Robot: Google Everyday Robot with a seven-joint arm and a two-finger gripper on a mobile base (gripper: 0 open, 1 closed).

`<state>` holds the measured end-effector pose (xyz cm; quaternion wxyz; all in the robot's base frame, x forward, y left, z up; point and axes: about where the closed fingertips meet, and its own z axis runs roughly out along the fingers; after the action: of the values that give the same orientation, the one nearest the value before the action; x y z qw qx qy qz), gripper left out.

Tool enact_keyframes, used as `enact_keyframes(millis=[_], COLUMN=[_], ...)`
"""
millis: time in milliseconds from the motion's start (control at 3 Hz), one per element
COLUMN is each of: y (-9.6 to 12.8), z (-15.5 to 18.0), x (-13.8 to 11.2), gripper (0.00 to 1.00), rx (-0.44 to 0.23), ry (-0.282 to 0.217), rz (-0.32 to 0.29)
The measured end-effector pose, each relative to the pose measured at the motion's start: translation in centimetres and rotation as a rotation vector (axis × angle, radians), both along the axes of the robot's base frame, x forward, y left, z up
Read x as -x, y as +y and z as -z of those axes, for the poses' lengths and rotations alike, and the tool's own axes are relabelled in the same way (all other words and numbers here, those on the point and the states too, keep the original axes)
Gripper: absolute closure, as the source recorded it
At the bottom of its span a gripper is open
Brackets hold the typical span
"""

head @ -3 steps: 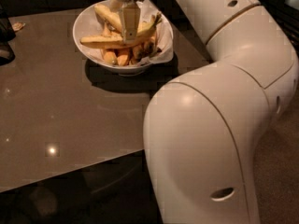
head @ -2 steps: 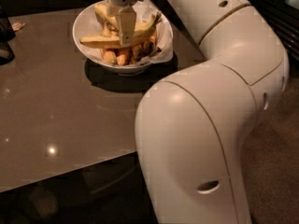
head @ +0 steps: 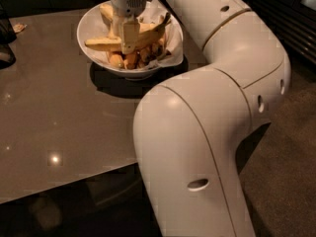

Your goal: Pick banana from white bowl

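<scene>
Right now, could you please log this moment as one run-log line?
gripper: down in white bowl, at banana | banana: lying in bowl | white bowl: on table

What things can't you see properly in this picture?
- Camera view: the tool, over the white bowl, covers the middle of the banana.
- The arm hides the right side of the table.
- A dark thing at the left edge is cut off; I cannot name it.
- The tool's top is cut off by the upper edge.
</scene>
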<state>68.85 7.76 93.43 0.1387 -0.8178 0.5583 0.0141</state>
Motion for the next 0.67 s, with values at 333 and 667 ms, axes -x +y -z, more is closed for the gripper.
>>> enact_keyframes(millis=[333,667], y=[0.01,-0.07], z=[0.8,1.44], x=[-0.11,-0.21], gripper=[0.43,0.48], rx=[0.002,0.013], ry=[0.022,0.036], rz=[0.006,0.007])
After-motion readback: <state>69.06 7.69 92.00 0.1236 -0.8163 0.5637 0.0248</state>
